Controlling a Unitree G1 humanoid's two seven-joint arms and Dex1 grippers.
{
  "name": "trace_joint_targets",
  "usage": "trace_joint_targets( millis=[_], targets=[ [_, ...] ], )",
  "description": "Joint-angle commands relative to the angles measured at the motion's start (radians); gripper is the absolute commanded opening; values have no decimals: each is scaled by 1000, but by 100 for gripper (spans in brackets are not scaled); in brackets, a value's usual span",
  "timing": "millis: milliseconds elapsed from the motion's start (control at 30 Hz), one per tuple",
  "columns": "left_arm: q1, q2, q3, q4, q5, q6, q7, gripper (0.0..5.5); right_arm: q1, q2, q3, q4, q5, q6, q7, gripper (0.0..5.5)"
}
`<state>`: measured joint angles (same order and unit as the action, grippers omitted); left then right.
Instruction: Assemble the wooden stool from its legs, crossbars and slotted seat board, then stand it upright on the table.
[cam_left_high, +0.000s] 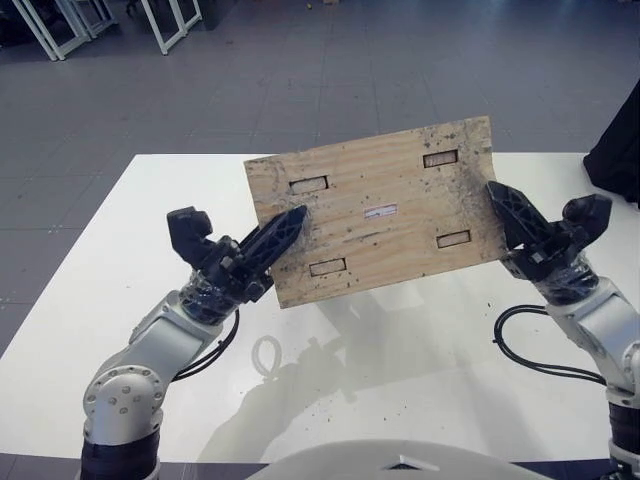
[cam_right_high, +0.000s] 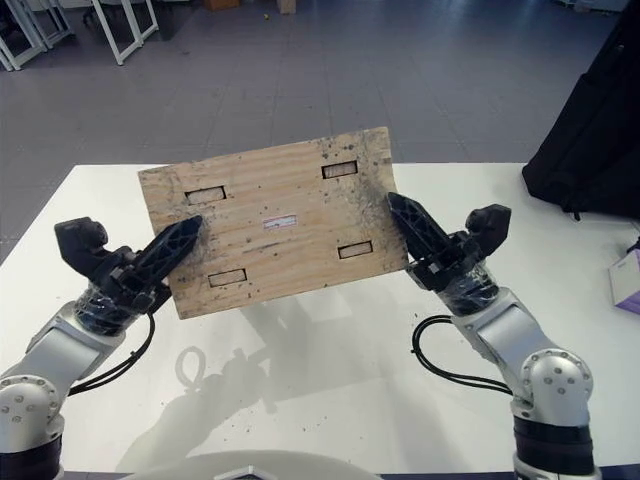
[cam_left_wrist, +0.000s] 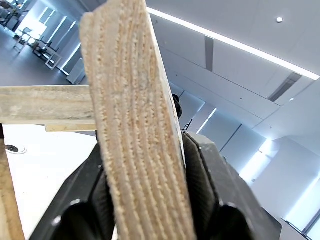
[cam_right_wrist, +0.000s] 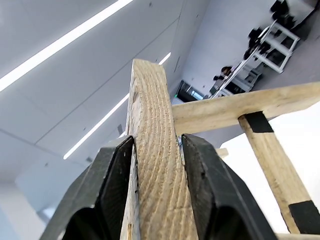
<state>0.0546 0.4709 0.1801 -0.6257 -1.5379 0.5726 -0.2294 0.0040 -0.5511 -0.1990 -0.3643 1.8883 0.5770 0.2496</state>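
The slotted seat board is held in the air above the white table, tilted, its flat face with several rectangular slots turned toward me. My left gripper is shut on its left edge and my right gripper on its right edge. In the left wrist view the board's layered edge sits between black fingers, and a wooden crossbar juts out behind it. The right wrist view has the board's edge clamped too, with a crossbar and a leg joined behind the board.
A black bag stands on the table's far right part, and a small pale box lies at the right edge. Metal table frames stand on the floor far back left. A black cable loops from my right arm.
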Motion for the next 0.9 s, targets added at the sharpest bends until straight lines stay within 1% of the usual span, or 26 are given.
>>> trace_joint_targets(
  millis=[33,100,233,367,500,700,900],
  targets=[
    [-245,-90,44,58,21,-130,465,166,2,50,129,-253,84,121,-9,149],
    [-250,-93,41,73,-6,-118,491,166,-1,58,143,-266,84,113,-6,142],
    [-248,-104,28,82,-91,-79,448,166,-8,62,173,-298,84,103,18,130],
    [-249,-134,24,116,-62,-86,474,166,-16,87,220,-356,84,36,-23,128],
    [-267,-153,8,106,-47,-115,498,166,-43,125,265,-396,84,-44,-127,128],
    [-276,-168,-9,66,-38,-126,496,166,-65,174,253,-352,84,-71,-281,128],
    [-303,-185,-11,15,-39,-154,549,166,-43,277,235,-315,84,-124,-549,127]
  ],
)
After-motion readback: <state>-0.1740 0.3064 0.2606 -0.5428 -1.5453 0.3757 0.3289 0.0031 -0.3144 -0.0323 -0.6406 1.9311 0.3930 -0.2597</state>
